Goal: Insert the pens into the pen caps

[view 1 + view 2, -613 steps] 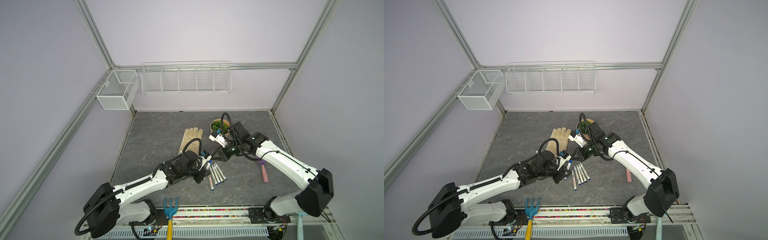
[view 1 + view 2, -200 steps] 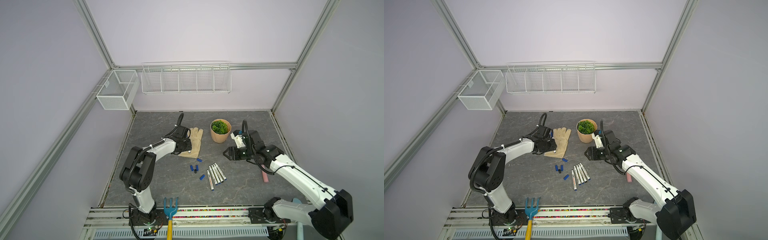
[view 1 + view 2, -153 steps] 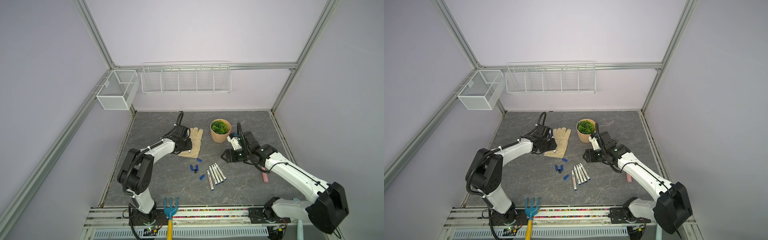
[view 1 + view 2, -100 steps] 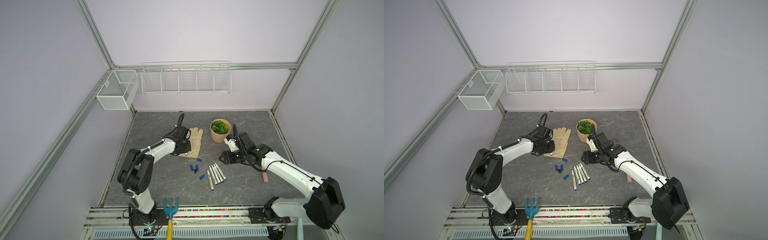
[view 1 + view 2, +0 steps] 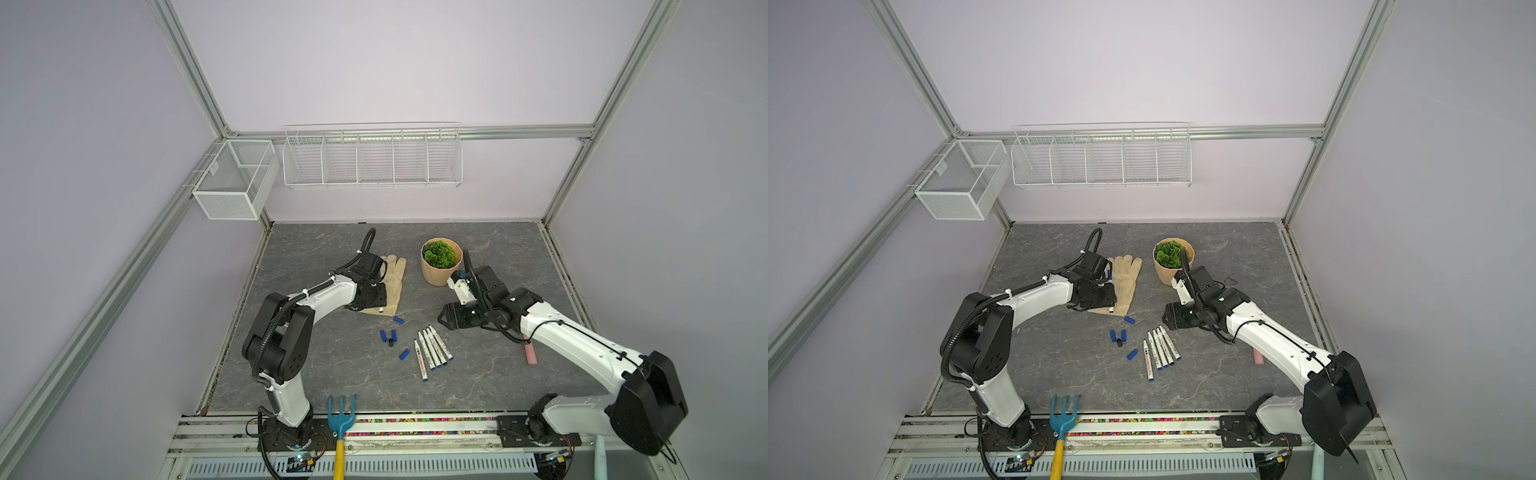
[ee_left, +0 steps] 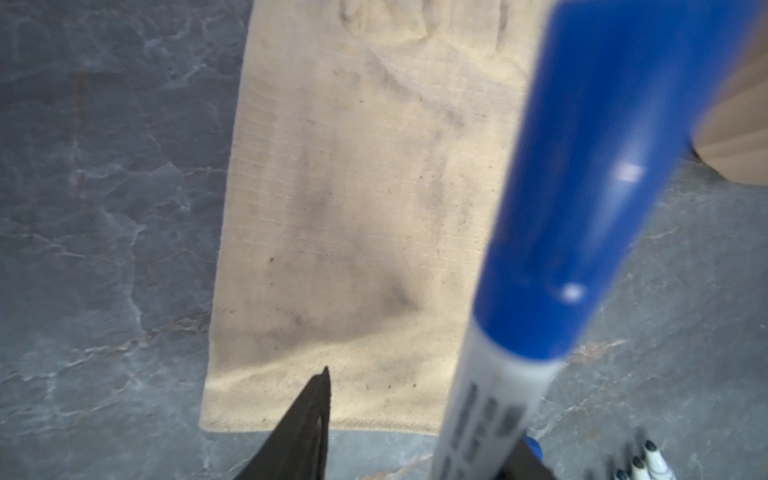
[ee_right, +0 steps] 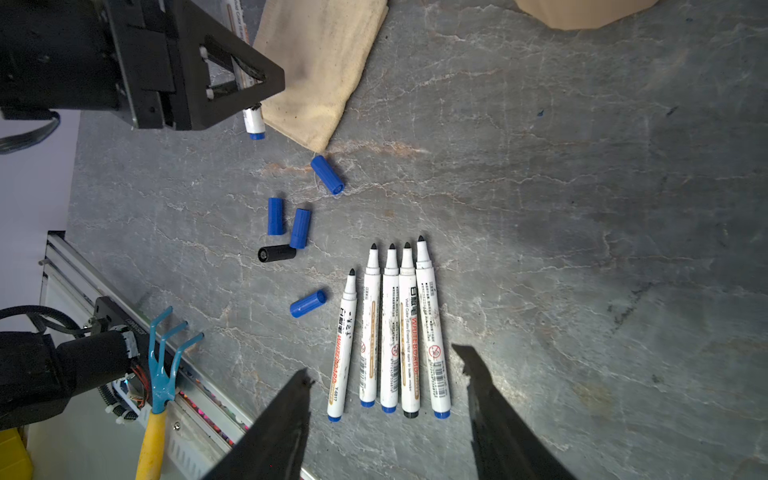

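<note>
Grey stone tabletop [image 5: 498,257] lies under left claw [image 7: 274,83], parted around a blurred, half-hidden capped pen [image 6: 552,291], and right claw [image 7: 384,361], spread wide.

Both top views are taken from high above the table's [image 5: 311,249] front edge, aimed down twd the back; the whole table is shared. L wrist cam is held v. close over the glove [image 6: 353,208]. R wrist cam is set farther off, over pens [image 7: 390,332] & pen caps [image 7: 299,228]. The glove's cuff is shared by both wrist views.

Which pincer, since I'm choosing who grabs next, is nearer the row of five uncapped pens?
Right. The right pincer hovers open close beside the row of pens; the left pincer is farther off, over the glove's cuff.
</note>
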`<state>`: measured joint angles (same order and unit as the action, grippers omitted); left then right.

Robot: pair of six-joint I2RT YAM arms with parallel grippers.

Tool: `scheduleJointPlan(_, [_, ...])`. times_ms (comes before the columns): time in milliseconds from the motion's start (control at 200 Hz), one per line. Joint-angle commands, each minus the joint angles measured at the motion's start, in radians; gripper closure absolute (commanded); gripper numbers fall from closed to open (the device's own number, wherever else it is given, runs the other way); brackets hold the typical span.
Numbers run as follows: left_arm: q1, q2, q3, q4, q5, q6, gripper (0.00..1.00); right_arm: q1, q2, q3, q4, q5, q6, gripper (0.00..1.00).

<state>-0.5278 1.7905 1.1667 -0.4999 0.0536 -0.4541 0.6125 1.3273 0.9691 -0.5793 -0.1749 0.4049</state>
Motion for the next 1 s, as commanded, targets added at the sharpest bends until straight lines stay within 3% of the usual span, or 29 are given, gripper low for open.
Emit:
scheduleJointPlan(0, [-0.001, -0.011, 0.009, 0.038, 0.01, -0.001, 0.43, 0.007, -0.004, 0.014, -0.028, 0.015, -0.019, 0.38])
scheduleJointPlan(100, [-0.002, -0.041, -0.009, 0.066, 0.012, 0.002, 0.52, 0.008, -0.008, 0.014, -0.024, 0.001, -0.026, 0.39])
scheduleJointPlan(215, [-0.01, -0.102, -0.057, 0.126, 0.094, 0.037, 0.58, 0.007, -0.013, 0.02, -0.006, -0.012, -0.026, 0.38])
scheduleJointPlan(305, [-0.025, -0.141, -0.092, 0.15, 0.153, 0.061, 0.77, 0.007, -0.013, 0.032, 0.016, -0.028, -0.023, 0.38])
scheduleJointPlan(555, [-0.12, -0.241, -0.204, 0.226, 0.211, 0.028, 0.95, 0.006, 0.005, 0.08, 0.151, -0.095, 0.033, 0.37])
scheduleJointPlan(710, [-0.172, -0.302, -0.281, 0.353, 0.241, -0.028, 1.0, 0.005, 0.071, 0.138, 0.203, -0.152, 0.073, 0.37])
scheduleJointPlan(1000, [-0.22, -0.354, -0.311, 0.466, 0.269, -0.059, 1.0, 0.014, 0.172, 0.195, 0.265, -0.255, 0.11, 0.39])
